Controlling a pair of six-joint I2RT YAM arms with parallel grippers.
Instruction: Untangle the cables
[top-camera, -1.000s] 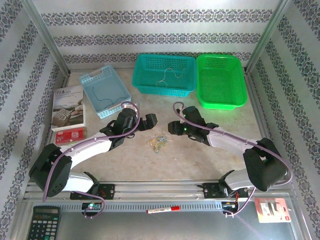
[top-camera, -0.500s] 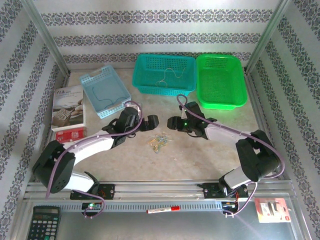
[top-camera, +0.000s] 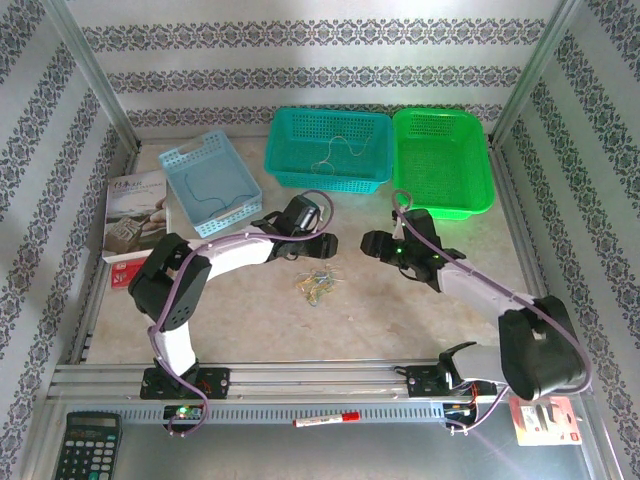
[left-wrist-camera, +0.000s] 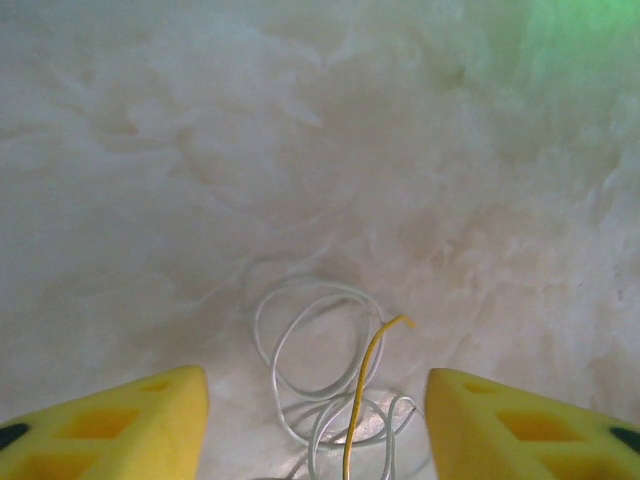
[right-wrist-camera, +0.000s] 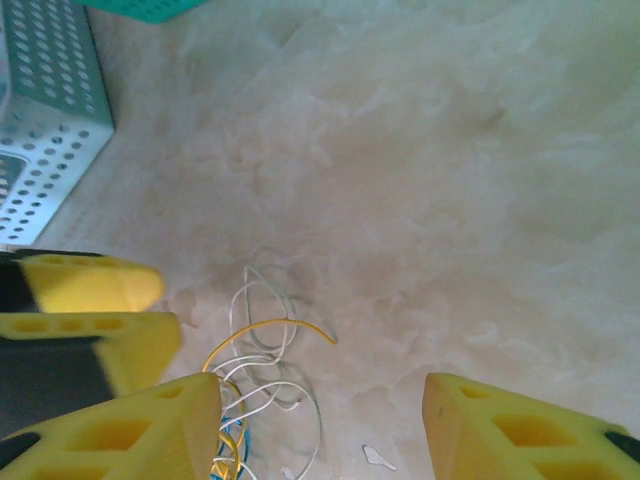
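The cables (top-camera: 318, 282) lie as a small clump of blue, white and yellow strands on the table's middle. My left gripper (top-camera: 322, 248) hovers just behind the clump. In the left wrist view white loops and a yellow strand (left-wrist-camera: 345, 385) lie on the table between its open yellow fingers (left-wrist-camera: 120, 425). My right gripper (top-camera: 370, 243) is open to the right of the clump. In the right wrist view the cables (right-wrist-camera: 255, 350) sit by its left finger (right-wrist-camera: 120, 435), untouched. A single thin cable (top-camera: 338, 150) lies in the teal basket and another (top-camera: 205, 190) in the light-blue basket.
A light-blue basket (top-camera: 180, 160), a teal basket (top-camera: 330, 180) and a green basket (top-camera: 445, 205) line the back. A booklet (top-camera: 138, 215) and a red box (top-camera: 128, 272) lie at the left. A calculator (top-camera: 85, 445), a marker (top-camera: 325, 418) and a red packet (top-camera: 540, 418) rest on the near ledge.
My left arm has folded its elbow back and carried its gripper rightwards to the clump, its jaws narrowing. The right gripper has drawn back to the right. The clump has not moved.
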